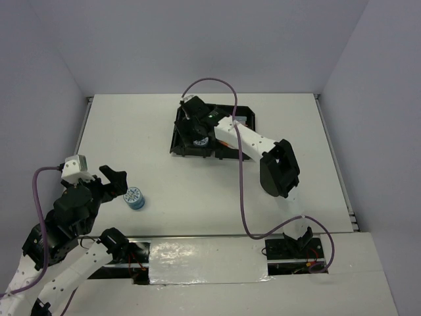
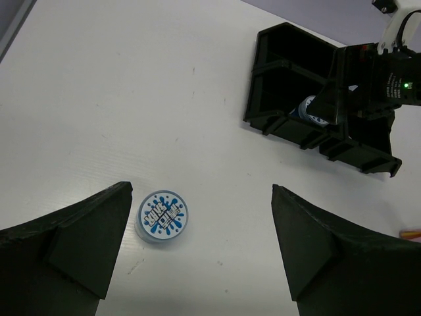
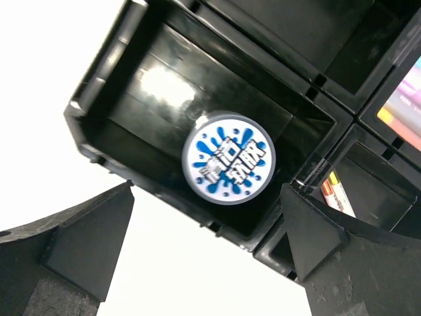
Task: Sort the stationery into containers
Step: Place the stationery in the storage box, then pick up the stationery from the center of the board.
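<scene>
One blue-and-white lidded tub [image 3: 227,158] lies flat in a near compartment of the black tray [image 3: 99,99]. My right gripper [image 3: 207,247] hangs open just above that compartment's near wall, its jaws wide apart and touching nothing. In the top view this gripper [image 1: 194,122] is over the tray's [image 1: 176,146] left half. A second lidded tub [image 2: 163,216] sits on the table close to the inner side of my left gripper's left finger. The left gripper [image 2: 200,250] is open above the table with nothing in it. Orange and yellow markers [image 3: 339,194] show in the neighbouring compartment.
The tray [image 2: 283,125] stands at the far middle of the white table, with the right arm [image 1: 253,141] reaching across it. An orange tip [image 2: 409,232] pokes in at the right edge of the left wrist view. Walls close the table at back and sides.
</scene>
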Tool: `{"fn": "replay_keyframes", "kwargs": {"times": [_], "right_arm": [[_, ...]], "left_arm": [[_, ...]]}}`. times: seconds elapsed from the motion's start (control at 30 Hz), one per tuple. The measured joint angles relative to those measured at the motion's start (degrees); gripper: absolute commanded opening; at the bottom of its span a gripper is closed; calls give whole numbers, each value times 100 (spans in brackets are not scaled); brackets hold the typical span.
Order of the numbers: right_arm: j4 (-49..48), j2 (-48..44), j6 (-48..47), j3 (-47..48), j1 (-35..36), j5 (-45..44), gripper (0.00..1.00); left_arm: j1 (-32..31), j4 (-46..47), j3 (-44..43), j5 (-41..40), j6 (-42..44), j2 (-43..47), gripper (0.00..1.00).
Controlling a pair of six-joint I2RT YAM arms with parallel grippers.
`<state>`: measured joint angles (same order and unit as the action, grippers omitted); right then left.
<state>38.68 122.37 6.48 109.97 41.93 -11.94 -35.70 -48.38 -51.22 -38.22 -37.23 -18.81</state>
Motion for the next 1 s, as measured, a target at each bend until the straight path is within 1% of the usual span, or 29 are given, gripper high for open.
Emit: {"fn": "replay_keyframes", "kwargs": {"times": [0.17,0.27,0.4,0.47,0.57,0.67,0.8,1.0], "right_arm": [[-24,-225,59,20,186,2,100],[-205,-601,179,-409,498,55,100],[-634,-997,415,-979,1451,157,100],[-841,-999,507,-1045,2006,280,100],[-1161,-890,542,-1040,2723,457,100],[-1464,-595,448,-868,3136,592,100],[-1620,122,319,-326,3237,662,100],[-1735,761,120,-197,3202,538,100]], "left_arm": [[0,-39,0,-114,-63,15,99],[4,-254,-4,-415,-286,133,99],[94,-612,-52,-826,-675,472,99],[140,-704,-76,-951,-802,669,99],[181,-782,-109,-1088,-911,946,99],[181,-839,-136,-1158,-970,1067,99],[181,-874,-140,-1172,-973,1082,99],[181,-866,-140,-1165,-964,1091,99]]}}
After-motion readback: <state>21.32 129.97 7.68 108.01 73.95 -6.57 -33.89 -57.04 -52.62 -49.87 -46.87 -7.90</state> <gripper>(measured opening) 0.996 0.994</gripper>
